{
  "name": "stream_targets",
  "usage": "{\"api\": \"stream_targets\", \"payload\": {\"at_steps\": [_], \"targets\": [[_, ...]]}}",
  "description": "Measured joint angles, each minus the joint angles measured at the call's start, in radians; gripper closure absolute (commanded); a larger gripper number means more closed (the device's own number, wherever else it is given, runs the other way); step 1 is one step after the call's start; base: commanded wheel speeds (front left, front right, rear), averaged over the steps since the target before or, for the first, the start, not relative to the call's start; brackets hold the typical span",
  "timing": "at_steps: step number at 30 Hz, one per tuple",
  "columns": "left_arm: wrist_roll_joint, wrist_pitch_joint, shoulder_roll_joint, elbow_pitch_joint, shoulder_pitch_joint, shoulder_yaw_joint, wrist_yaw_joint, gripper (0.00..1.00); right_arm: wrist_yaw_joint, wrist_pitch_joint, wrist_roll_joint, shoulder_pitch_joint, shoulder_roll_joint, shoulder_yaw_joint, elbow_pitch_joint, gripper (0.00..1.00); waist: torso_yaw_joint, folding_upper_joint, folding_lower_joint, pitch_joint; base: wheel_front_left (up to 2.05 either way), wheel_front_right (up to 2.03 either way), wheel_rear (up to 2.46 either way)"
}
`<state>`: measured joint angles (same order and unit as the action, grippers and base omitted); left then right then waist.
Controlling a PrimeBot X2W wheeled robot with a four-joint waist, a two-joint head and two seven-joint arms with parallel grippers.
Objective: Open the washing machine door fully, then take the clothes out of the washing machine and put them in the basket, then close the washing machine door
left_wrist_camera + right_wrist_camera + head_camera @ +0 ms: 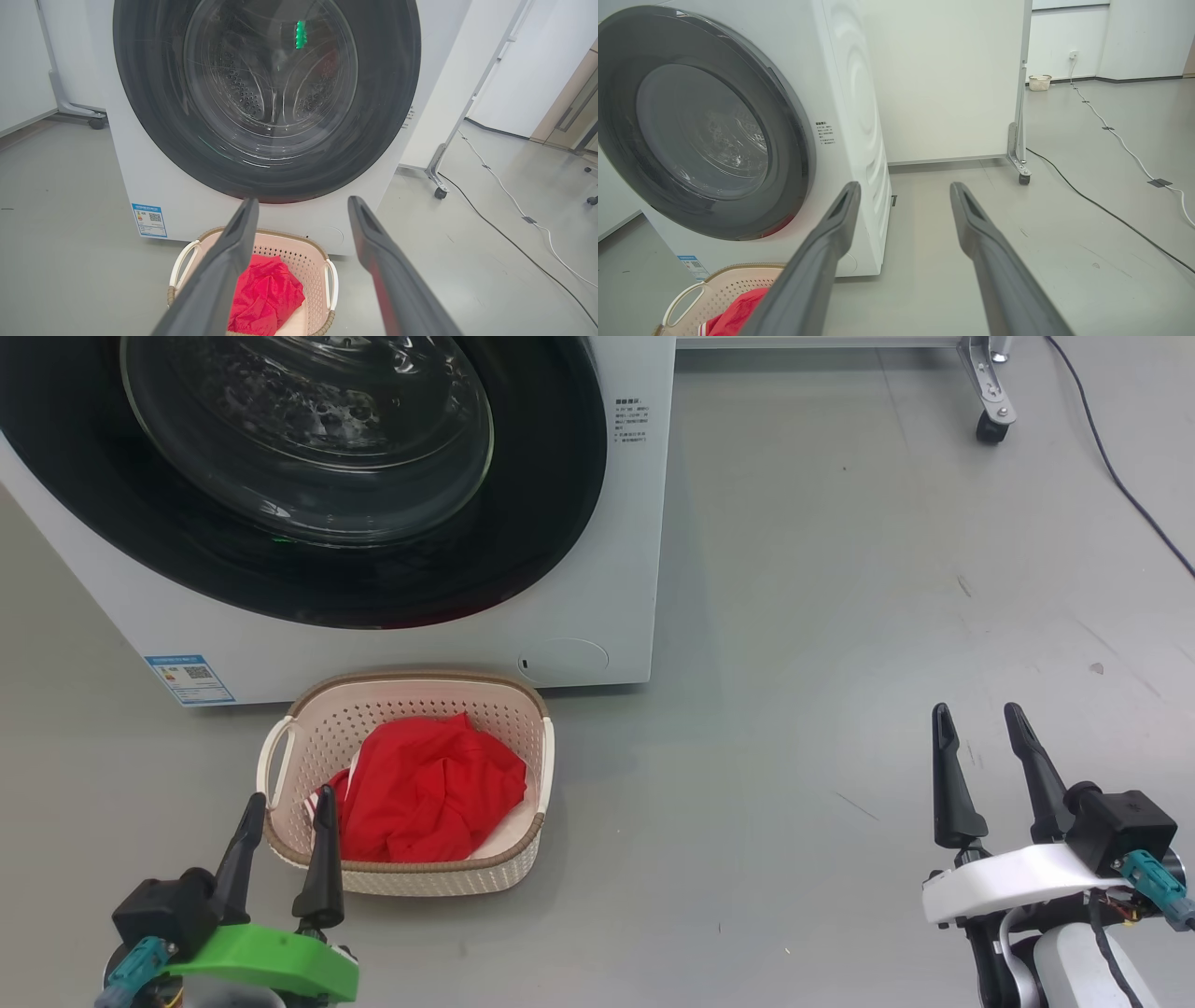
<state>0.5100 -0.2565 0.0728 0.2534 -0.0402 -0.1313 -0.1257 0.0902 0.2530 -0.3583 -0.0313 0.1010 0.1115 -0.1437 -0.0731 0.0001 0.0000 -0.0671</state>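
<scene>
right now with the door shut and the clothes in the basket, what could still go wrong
1. The washing machine door shows a red glint at its lower edge: trapped cloth, or just a reflection.
2. The left gripper, open, hangs near the basket rim; swinging it could nudge the basket.

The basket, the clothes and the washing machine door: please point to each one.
basket (401,705): head view, perforated back wall.
clothes (429,798): head view, middle of red fabric.
washing machine door (551,504): head view, black ring right of glass.
</scene>
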Motion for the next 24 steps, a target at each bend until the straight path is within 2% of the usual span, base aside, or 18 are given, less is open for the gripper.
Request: {"api": "stream_targets", "payload": {"at_steps": [22, 23, 24], "targets": [[0.009, 0.0, 0.0, -0.001, 0.0, 0.004, 0.0, 0.0, 0.005, 0.0, 0.008, 0.0, -0.008, -0.009, 0.002, 0.0, -0.001, 0.0, 0.0, -0.006, 0.0, 0.0, 0.0], [0.009, 0.0, 0.0, -0.001, 0.0, 0.004, 0.0, 1.0, 0.005, 0.0, 0.009, 0.0, -0.008, -0.01, 0.002, 1.0, -0.001, 0.0, 0.0, -0.006, 0.0, 0.0, 0.0], [0.009, 0.0, -0.001, 0.007, 0.0, 0.002, 0.0, 1.0, 0.005, -0.001, 0.009, 0.001, -0.01, -0.008, -0.007, 1.0, -0.001, 0.0, 0.0, -0.006, 0.0, 0.0, 0.0]]}}
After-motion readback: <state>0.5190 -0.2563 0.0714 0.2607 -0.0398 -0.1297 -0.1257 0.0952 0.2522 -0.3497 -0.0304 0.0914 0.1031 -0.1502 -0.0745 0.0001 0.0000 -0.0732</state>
